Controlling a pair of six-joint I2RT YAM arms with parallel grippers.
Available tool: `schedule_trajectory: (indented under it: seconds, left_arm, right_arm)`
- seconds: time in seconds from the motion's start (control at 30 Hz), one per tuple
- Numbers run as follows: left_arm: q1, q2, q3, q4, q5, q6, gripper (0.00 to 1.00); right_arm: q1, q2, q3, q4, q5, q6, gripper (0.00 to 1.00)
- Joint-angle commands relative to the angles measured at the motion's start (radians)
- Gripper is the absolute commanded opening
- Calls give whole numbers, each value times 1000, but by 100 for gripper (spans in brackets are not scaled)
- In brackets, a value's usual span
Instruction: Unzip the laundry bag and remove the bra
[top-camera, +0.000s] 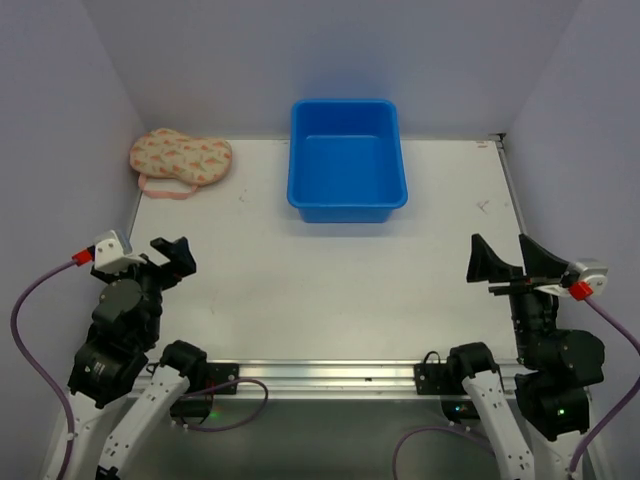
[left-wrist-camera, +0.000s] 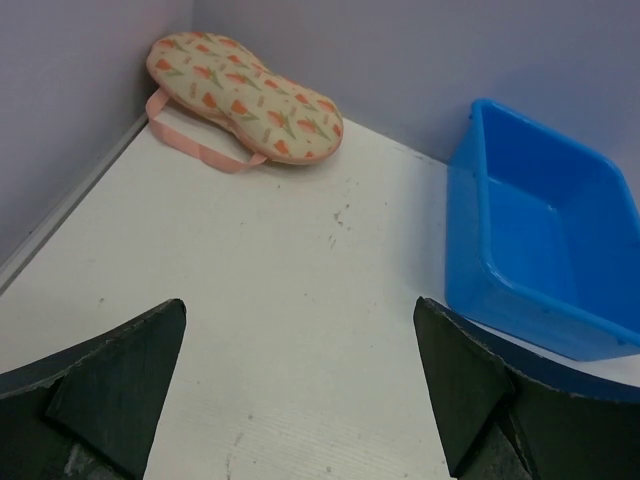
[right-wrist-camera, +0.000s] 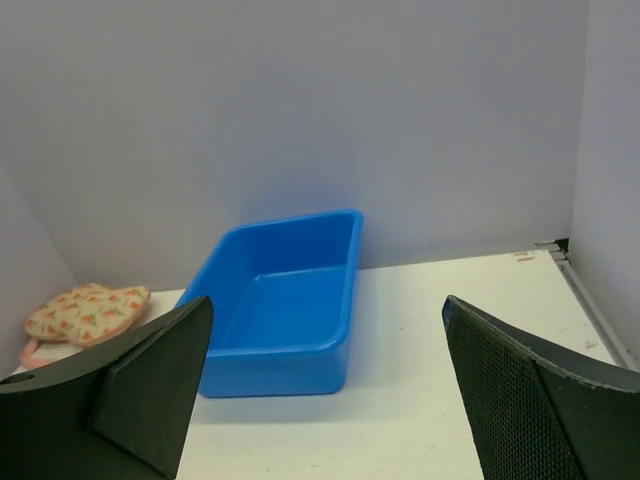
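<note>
The laundry bag (top-camera: 181, 160) lies zipped shut well left of the blue tub (top-camera: 347, 207), the bra unseen and presumably inside, so the left gripper (top-camera: 170, 248) and right gripper (top-camera: 505, 258) hang spread and empty, well nearer than the tub.

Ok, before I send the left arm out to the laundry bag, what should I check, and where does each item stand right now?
1. Left gripper open and holding nothing: ok.
2. Right gripper open and holding nothing: ok.
3. Laundry bag in view, lying flat in the far-left corner: ok.
4. Table between left gripper and laundry bag free of objects: ok.
5. Zip pull located: cannot tell; only the pink strap shows along the near side.
6. Blue tub apart from the laundry bag: ok.
</note>
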Motion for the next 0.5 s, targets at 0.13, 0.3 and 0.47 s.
schedule_trajectory:
  seconds: [0.13,0.3,0.47]
  left_arm:
    - [3,99,-66,167,-5,-19,100]
    - [4,372,-75,289,12,-11,100]
    - [125,677,-38,469,186,-13,100]
  right_arm:
    - [4,45,-33,47,-84,32,99]
    - [4,100,-50,39,-163,68,99]
    - [4,123,-68,39,-213,107,99]
